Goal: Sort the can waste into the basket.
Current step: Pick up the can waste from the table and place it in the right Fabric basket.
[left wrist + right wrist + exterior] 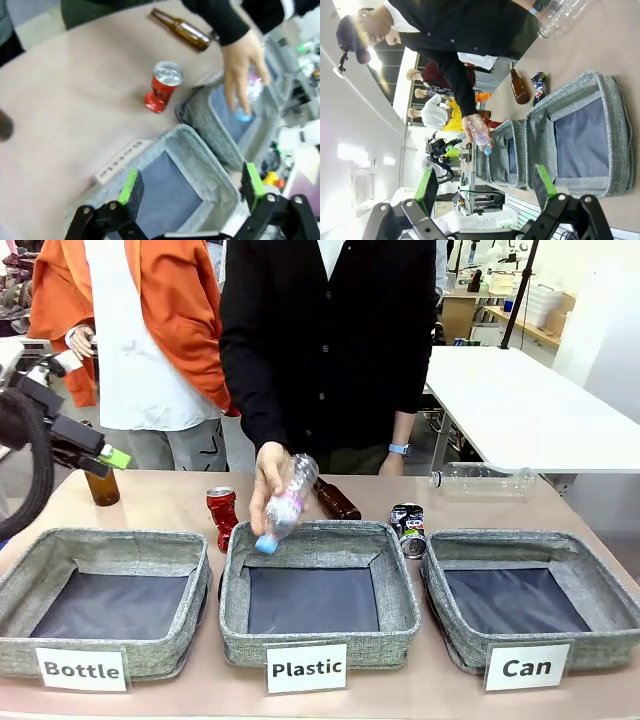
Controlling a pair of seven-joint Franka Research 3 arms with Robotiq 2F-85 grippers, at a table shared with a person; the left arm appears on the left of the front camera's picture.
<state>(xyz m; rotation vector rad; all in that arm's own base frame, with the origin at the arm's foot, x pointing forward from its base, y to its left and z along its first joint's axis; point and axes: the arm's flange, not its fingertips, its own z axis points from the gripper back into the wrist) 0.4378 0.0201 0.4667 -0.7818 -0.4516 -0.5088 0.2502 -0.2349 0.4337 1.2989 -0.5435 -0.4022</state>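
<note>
A crushed red can (221, 516) stands on the table behind the gap between the left and middle baskets; it also stands in the left wrist view (163, 93). A crushed black and silver can (407, 530) lies behind the gap between the middle basket and the "Can" basket (600, 585), and is seen small in the right wrist view (538, 88). That basket (607, 150) holds nothing. My left gripper (190, 192) hangs open above the left basket, its green pad (113, 457) at the far left. My right gripper (487, 187) is open above the right end of the table.
A person's hand (266, 478) holds a clear plastic bottle (286, 502) over the "Plastic" basket (395, 590). The "Bottle" basket (190, 585) sits left. Brown bottles stand at far left (102, 487) and lie behind the middle basket (336, 500). Another clear bottle (482, 478) lies back right.
</note>
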